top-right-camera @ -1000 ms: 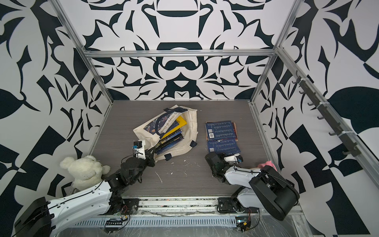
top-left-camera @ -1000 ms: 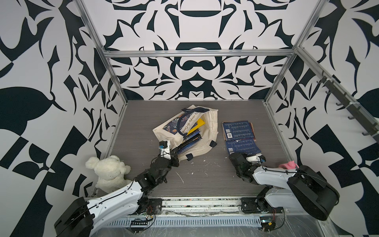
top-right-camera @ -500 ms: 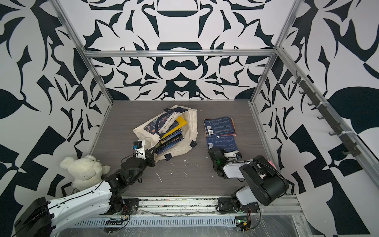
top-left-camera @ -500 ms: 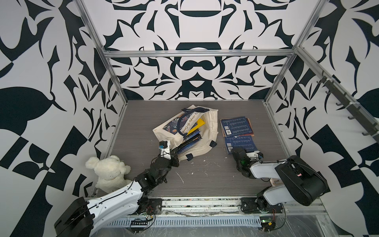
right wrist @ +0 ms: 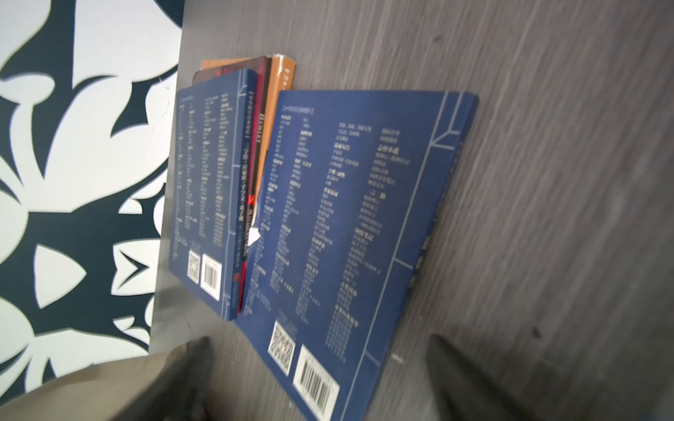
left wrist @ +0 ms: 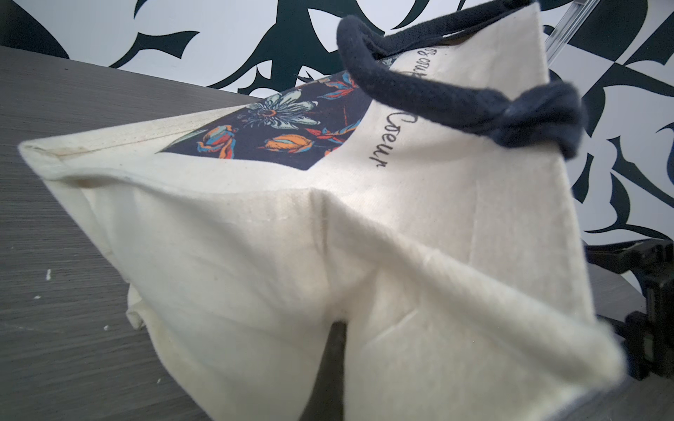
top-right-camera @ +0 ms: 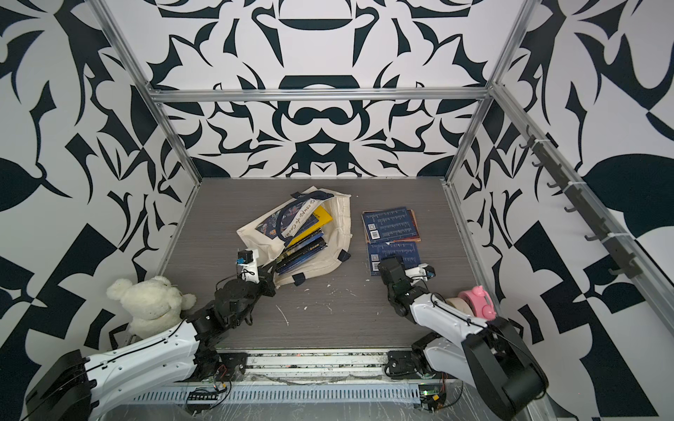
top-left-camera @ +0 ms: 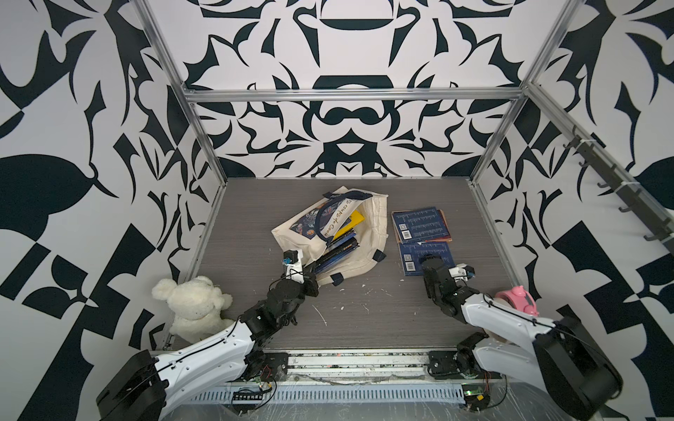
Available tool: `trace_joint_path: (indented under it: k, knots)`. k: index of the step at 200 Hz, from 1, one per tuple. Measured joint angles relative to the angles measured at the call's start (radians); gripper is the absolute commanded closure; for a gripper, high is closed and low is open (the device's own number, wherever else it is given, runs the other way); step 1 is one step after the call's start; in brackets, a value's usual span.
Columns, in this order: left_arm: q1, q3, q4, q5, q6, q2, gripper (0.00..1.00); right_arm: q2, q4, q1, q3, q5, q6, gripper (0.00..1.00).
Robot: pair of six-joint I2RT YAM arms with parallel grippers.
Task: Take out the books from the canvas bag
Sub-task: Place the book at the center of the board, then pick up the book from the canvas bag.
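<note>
released within the last second by the right claw (top-left-camera: 427, 258), jaws now spread wide over its near edge: thin dark-blue glossy paperback (right wrist: 346, 218), barcode up, flat on the grey wood-grain desk (top-left-camera: 364, 320) by the right edge, touching a short pile (top-left-camera: 421, 224) of three more, blue over dark red over orange-brown. roughly halfway, at a guess: four books out, a slanted stack (top-left-camera: 337, 251) of slim blue and black ones plus a yellow one (top-left-camera: 352, 220) left in the mouth of the limp cream canvas bag (top-left-camera: 368, 226) with navy strap handles, mid-desk. left claw (top-left-camera: 310, 273) clenched, seemingly pinching the bag's soft near hem, holding the mouth open.
</note>
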Motion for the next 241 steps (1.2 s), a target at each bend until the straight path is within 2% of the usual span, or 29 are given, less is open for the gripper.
trace_joint_path:
  k: [32,68,95,124,158,187,241]
  knots:
    - [0.000,0.000,0.000,0.004,0.002,-0.001,1.00,-0.123,-0.091,0.000,0.037,-0.032,-0.106,0.01]
    - [0.000,0.000,0.000,0.003,0.012,-0.011,1.00,-0.116,-0.118,0.060,0.109,-0.090,-0.227,0.02]
    - [0.000,-0.001,-0.004,0.000,0.014,-0.019,1.00,-0.069,-0.109,0.163,0.177,-0.106,-0.322,0.03]
    - [0.000,-0.001,-0.047,-0.034,0.012,-0.063,1.00,-0.005,-0.039,0.294,0.217,-0.105,-0.424,0.11]
    - [0.000,0.007,-0.167,-0.106,-0.020,-0.143,1.00,0.112,0.066,0.381,0.257,-0.138,-0.511,0.17]
    - [0.000,0.005,-0.225,-0.146,-0.046,-0.189,1.00,0.217,0.117,0.447,0.331,-0.153,-0.555,0.24]
    - [0.000,-0.043,-0.205,-0.145,-0.034,-0.255,1.00,0.401,0.262,0.565,0.442,-0.145,-0.576,0.34]
